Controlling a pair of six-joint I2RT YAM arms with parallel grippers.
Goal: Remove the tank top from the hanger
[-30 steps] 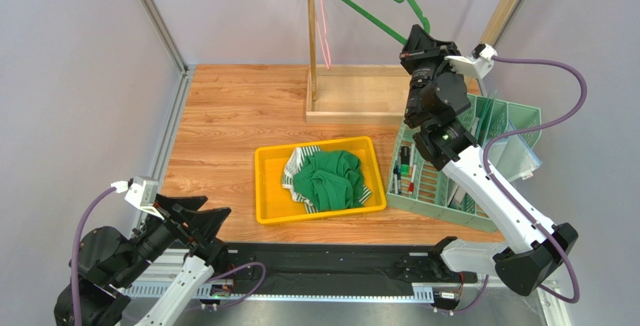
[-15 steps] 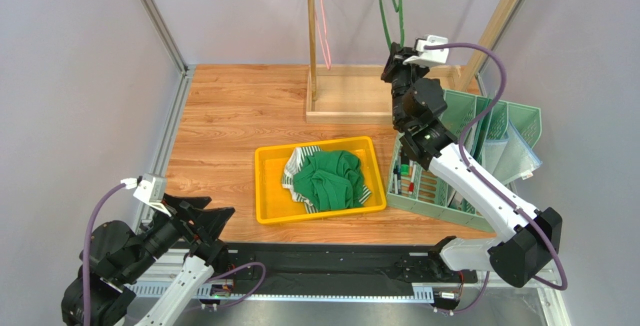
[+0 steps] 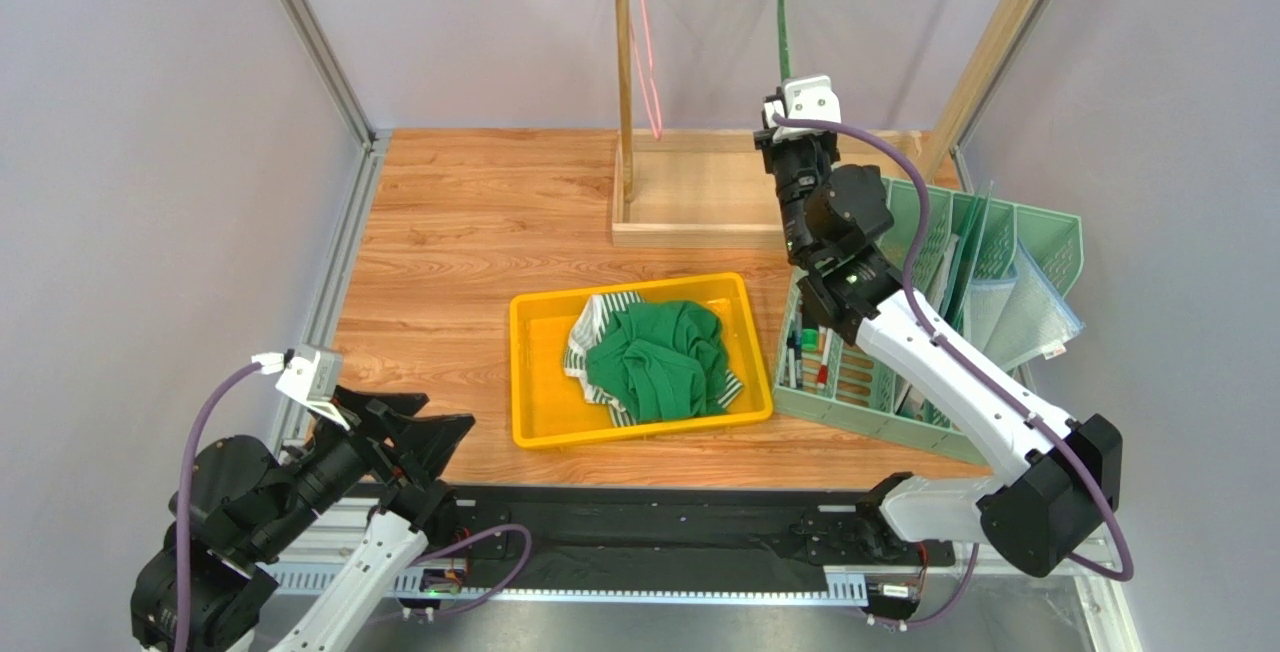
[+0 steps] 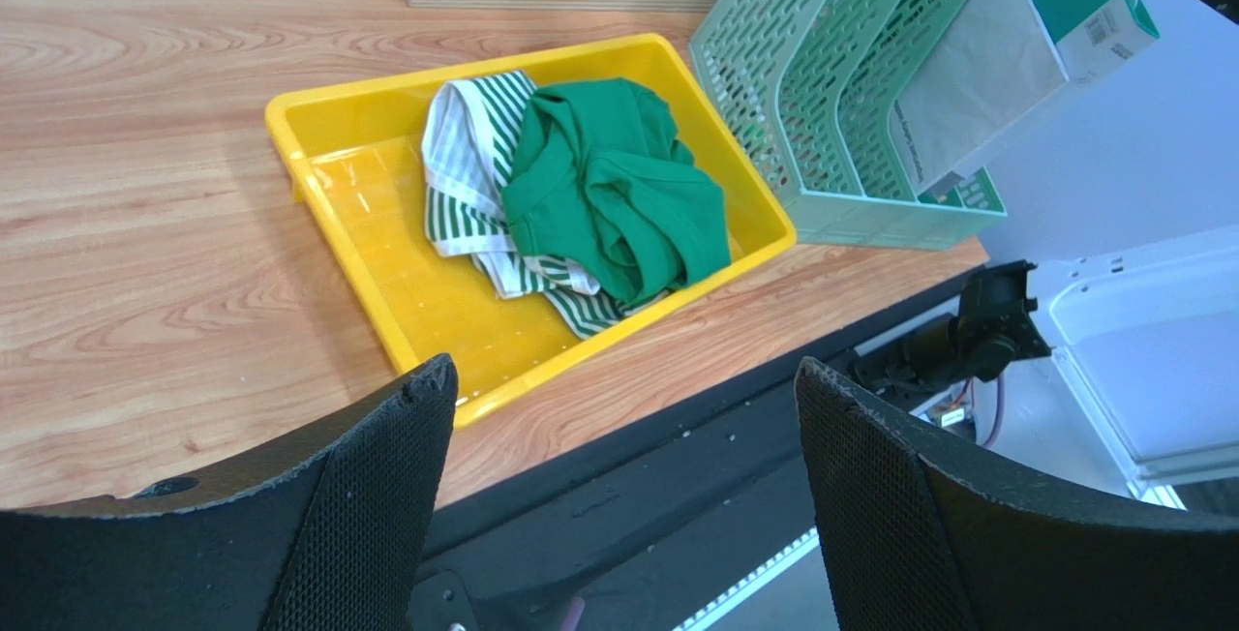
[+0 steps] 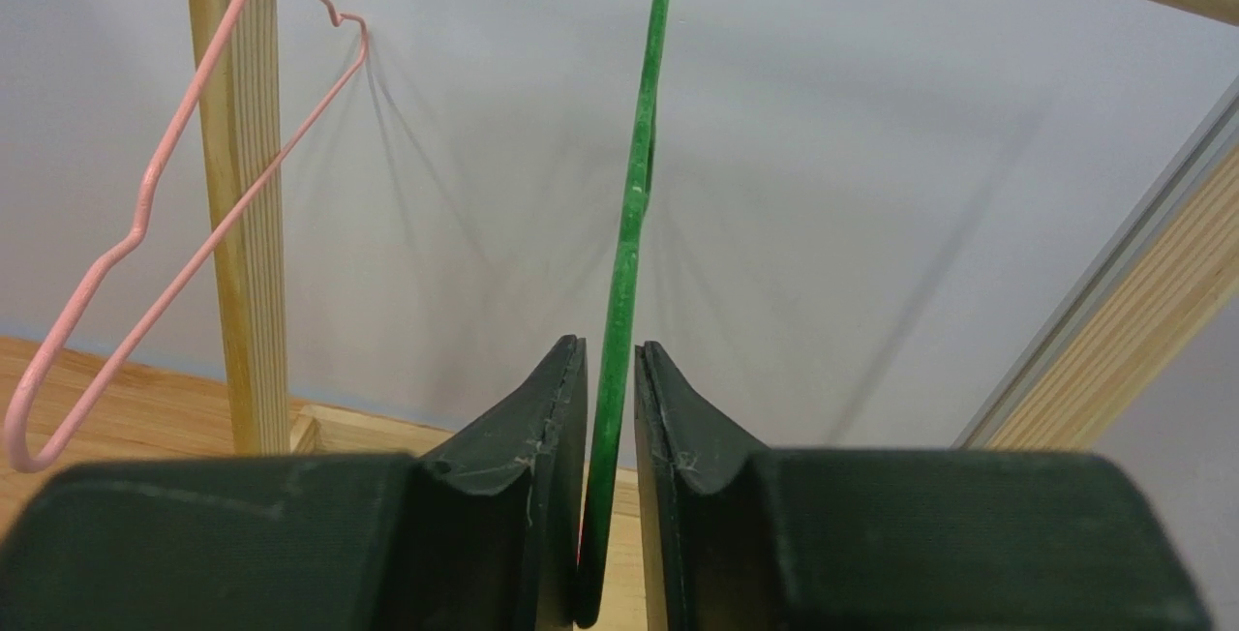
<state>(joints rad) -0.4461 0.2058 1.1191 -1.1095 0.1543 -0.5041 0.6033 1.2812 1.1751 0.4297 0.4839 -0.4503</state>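
Left claw spread wide at the near edge, green tank top crumpled in a yellow tray mid-table, pink hanger beside a wooden post, green hanger hanging edge-on, right claw narrow around it, grip unclear, mint basket at right.

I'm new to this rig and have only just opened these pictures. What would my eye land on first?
The bright yellow tray in the middle of the table stands out most, with the green tank top lying crumpled inside it. Next comes the bare green hanger at the back, hanging edge-on between the fingers of the right gripper.
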